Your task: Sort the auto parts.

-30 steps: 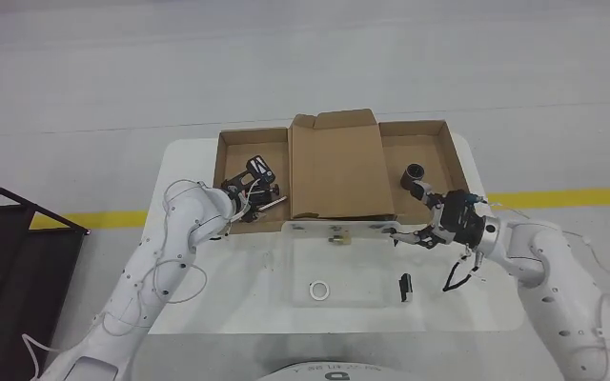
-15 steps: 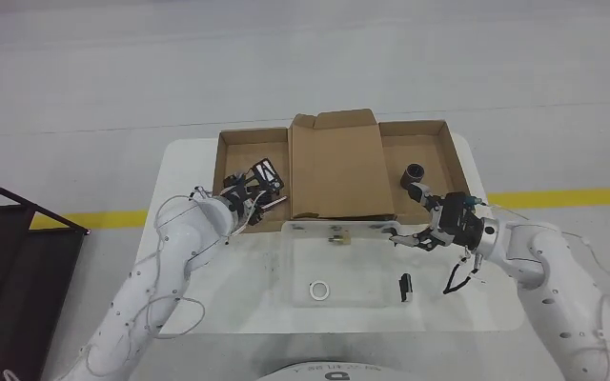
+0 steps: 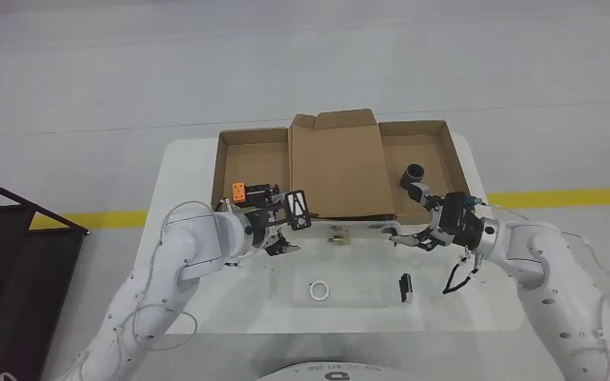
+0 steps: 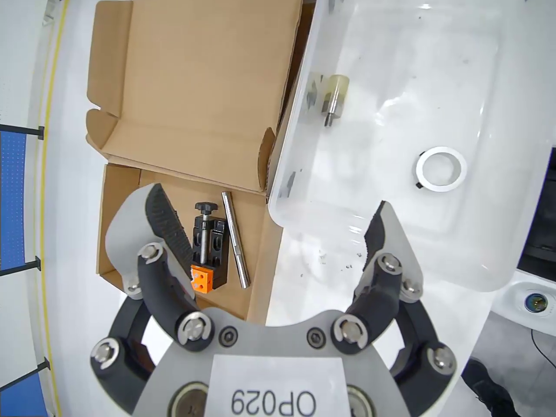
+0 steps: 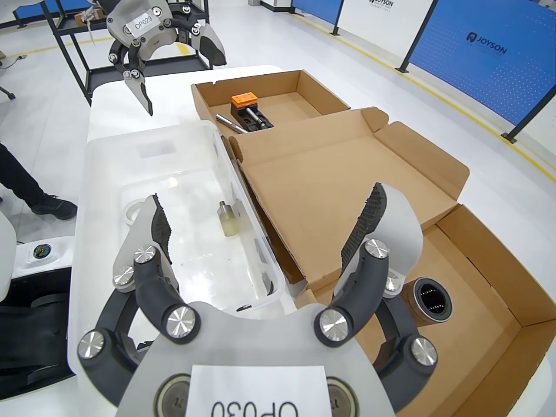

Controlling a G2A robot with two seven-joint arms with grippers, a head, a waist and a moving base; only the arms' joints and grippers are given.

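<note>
1. Looks partway done: three pieces already in the cardboard box (image 3: 338, 171), at least two left in the clear bin (image 4: 434, 45).
2. Left gripper (image 4: 267, 201): fingers spread wide, holding nothing, poised above the bin's corner next to the box.
3. Right gripper (image 5: 266, 193): fingers likewise spread and empty, one above the bin's other end, the other above the box's right compartment.
4. Box compartment just past one left finger: a clamp (image 4: 210, 245) with an orange end and a metal rod (image 4: 234, 240), lying side by side, close but apart.
5. Box compartment under the right gripper's outer finger: a black sleeve (image 5: 428, 299), alone there.
6. Bin, between the two grippers' fingers: a white ring (image 4: 421, 171) ahead of the left fingers, and a small pin (image 4: 335, 97) by the box-side wall, well apart from the ring.
7. Small black piece (image 3: 405, 286) near the right fingers, at the bin's end; cannot tell whether inside it.
8. Judged left to do: moving the ring, the pin and perhaps that black piece into the box.
</note>
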